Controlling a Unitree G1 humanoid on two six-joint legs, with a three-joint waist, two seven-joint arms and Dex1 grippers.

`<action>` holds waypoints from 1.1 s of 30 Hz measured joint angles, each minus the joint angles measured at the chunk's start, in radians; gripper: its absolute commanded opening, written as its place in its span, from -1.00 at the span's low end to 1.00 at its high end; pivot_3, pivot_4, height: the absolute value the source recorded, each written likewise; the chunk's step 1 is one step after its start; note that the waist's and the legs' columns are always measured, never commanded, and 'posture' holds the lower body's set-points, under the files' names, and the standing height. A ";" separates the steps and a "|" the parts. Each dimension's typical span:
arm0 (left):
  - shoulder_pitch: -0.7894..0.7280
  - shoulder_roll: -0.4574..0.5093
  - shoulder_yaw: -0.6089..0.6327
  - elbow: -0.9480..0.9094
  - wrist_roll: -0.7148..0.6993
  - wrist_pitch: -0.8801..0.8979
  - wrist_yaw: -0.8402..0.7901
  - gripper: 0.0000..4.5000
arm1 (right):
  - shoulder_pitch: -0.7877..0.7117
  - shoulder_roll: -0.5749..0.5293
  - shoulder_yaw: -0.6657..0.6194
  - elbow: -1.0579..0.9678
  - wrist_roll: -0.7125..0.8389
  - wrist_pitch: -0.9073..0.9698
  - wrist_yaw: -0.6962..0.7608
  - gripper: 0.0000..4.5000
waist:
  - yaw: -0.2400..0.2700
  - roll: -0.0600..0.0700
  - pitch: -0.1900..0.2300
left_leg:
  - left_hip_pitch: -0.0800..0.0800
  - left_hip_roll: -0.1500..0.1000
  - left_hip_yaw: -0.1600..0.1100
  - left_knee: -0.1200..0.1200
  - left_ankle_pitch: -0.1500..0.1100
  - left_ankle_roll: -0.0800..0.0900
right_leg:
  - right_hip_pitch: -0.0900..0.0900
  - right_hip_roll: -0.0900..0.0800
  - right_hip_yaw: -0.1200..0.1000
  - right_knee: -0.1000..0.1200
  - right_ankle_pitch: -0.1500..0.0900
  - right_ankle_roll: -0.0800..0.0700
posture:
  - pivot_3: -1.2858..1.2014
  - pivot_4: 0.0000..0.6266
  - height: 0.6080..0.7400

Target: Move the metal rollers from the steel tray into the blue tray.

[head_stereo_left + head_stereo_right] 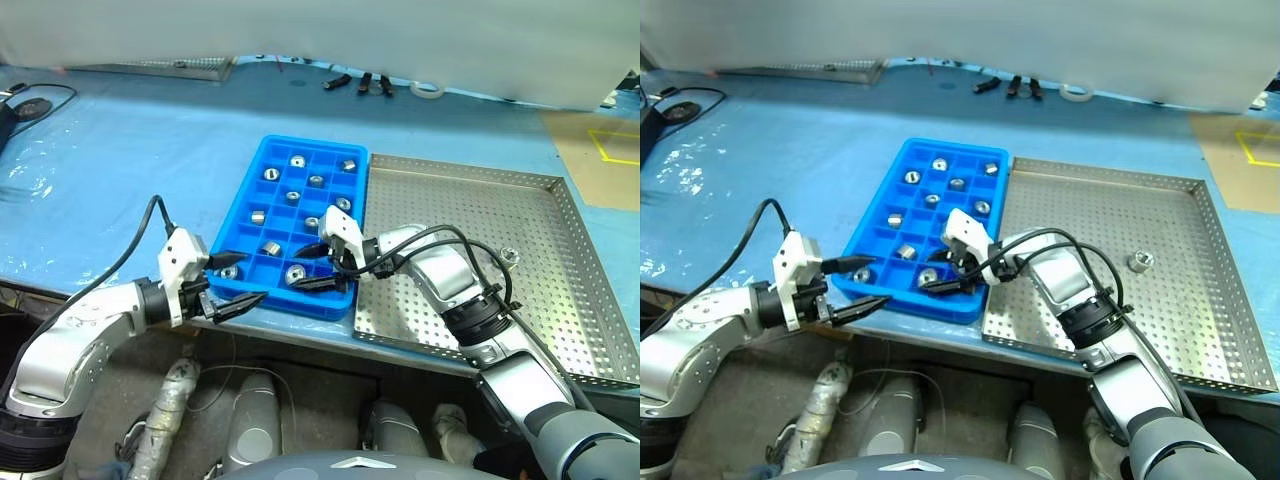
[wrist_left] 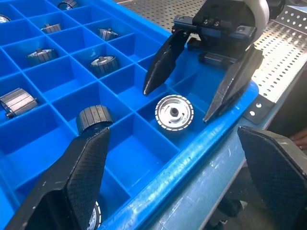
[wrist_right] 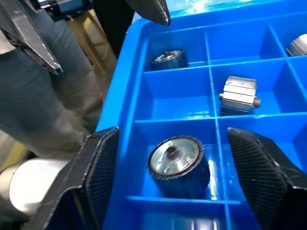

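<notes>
The blue tray point(image 1: 300, 303) lies mid-table with several metal rollers in its compartments. My right gripper point(image 1: 312, 268) hovers open over its near right corner. Between its fingers a roller point(image 3: 175, 160) lies loose in a compartment, touching neither finger; this roller point(image 2: 174, 112) is also seen from the left wrist. My left gripper point(image 1: 250, 276) stands open at the tray's near left corner, its fingers straddling the front rim with nothing held. The steel tray point(image 1: 470, 200) adjoins on the right, with one roller point(image 1: 510, 254) left on it.
The table's front edge runs just below the blue tray. At the back lie another perforated tray point(image 1: 170, 68), black tools point(image 1: 360, 82) and a tape roll point(image 1: 428, 90). A black cable point(image 1: 40, 95) lies far left; brown board with yellow lines point(image 1: 600, 150) far right.
</notes>
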 measured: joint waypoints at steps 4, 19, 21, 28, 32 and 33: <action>-0.076 -0.033 -0.041 0.031 0.006 0.001 0.012 1.00 | -0.016 -0.035 -0.009 0.006 -0.048 -0.034 -0.056 0.61 | 0.002 0.000 0.000 | 0.000 0.000 0.000 0.001 0.000 -0.001 | 0.001 0.000 0.000 0.001 0.000 0.000 | 0.17 -0.52 1.00; -0.480 -0.308 -0.293 0.399 0.144 -0.125 -0.031 1.00 | 0.047 -0.210 -0.525 -0.211 0.011 0.245 -0.433 0.68 | -0.061 -0.001 0.000 | 0.000 0.000 0.001 0.005 0.003 -0.004 | 0.001 0.001 0.002 0.000 0.002 -0.001 | -0.03 -0.52 1.00; -0.506 -0.325 -0.307 0.441 0.153 -0.146 -0.062 1.00 | 0.101 -0.212 -0.572 -0.253 0.010 0.268 -0.491 0.87 | -0.074 -0.001 -0.001 | 0.000 0.000 0.001 0.004 0.003 -0.004 | 0.001 0.001 0.002 0.000 0.002 -0.001 | -0.05 -0.52 1.00; -0.517 -0.354 -0.322 0.485 0.174 -0.174 -0.107 1.00 | 0.282 -0.176 -0.618 -0.388 -0.001 0.314 -0.624 0.99 | -0.094 0.000 -0.001 | 0.001 0.000 0.002 0.004 0.003 -0.003 | 0.001 0.001 0.002 -0.001 0.002 -0.001 | -0.07 -0.52 1.00; -0.522 -0.357 -0.323 0.481 0.177 -0.163 -0.106 1.00 | 0.458 -0.119 -0.604 -0.354 -0.050 0.208 -0.705 0.99 | -0.087 0.000 -0.001 | 0.001 0.000 0.003 0.005 0.000 0.001 | 0.002 0.000 0.002 -0.001 0.002 -0.001 | -0.07 -0.52 1.00; -0.522 -0.357 -0.323 0.478 0.177 -0.159 -0.106 1.00 | 0.481 -0.101 -0.603 -0.333 -0.053 0.190 -0.718 0.99 | -0.088 0.000 -0.001 | 0.000 -0.001 0.003 0.005 0.000 0.001 | 0.001 0.000 0.002 -0.001 0.002 -0.001 | -0.07 -0.52 1.00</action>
